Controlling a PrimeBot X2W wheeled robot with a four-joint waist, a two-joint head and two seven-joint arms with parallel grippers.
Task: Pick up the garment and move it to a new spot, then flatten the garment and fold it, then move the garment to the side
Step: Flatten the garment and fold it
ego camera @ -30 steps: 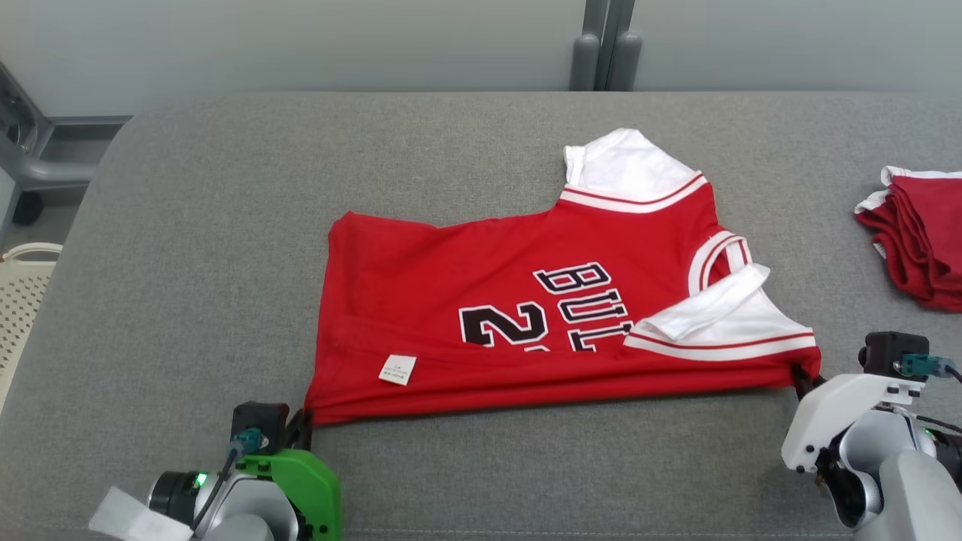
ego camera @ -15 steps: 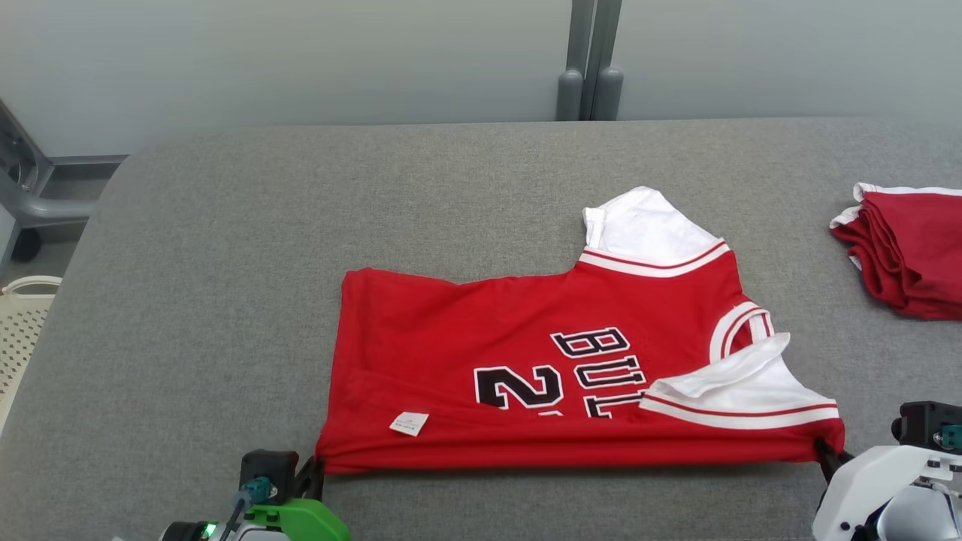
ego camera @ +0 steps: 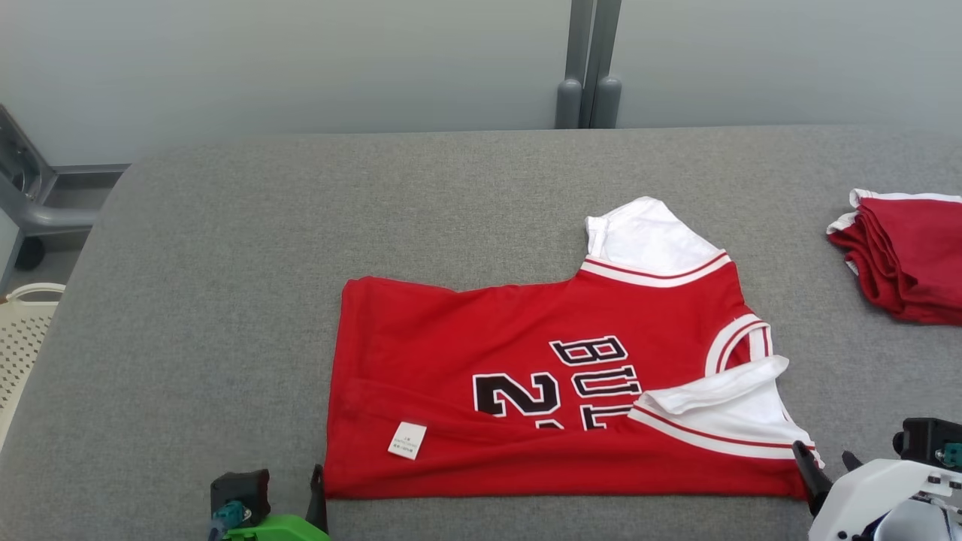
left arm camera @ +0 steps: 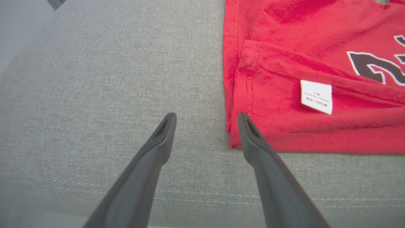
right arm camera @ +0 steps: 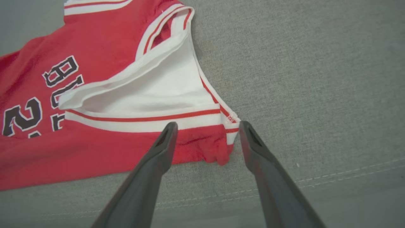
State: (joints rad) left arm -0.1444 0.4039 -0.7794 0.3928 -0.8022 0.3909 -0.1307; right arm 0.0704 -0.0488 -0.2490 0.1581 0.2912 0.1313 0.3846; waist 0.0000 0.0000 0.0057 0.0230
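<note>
The red jersey (ego camera: pixel 526 391) lies flat, partly folded, on the grey tabletop (ego camera: pixel 225 263). The left tool (left arm camera: pixel 205 118) stands open beside its hem corner (left arm camera: pixel 232 144), holding nothing. The right tool (right arm camera: pixel 207 126), also open, straddles the corner below the white sleeve (right arm camera: pixel 152 91). A folded red pile (ego camera: pixel 909 255) sits well apart.

Red pile (ego camera: pixel 906 255) cut by right edge, label (left arm camera: pixel 316 96) print unreadable, lettering (ego camera: pixel 594 352) partly covered
</note>
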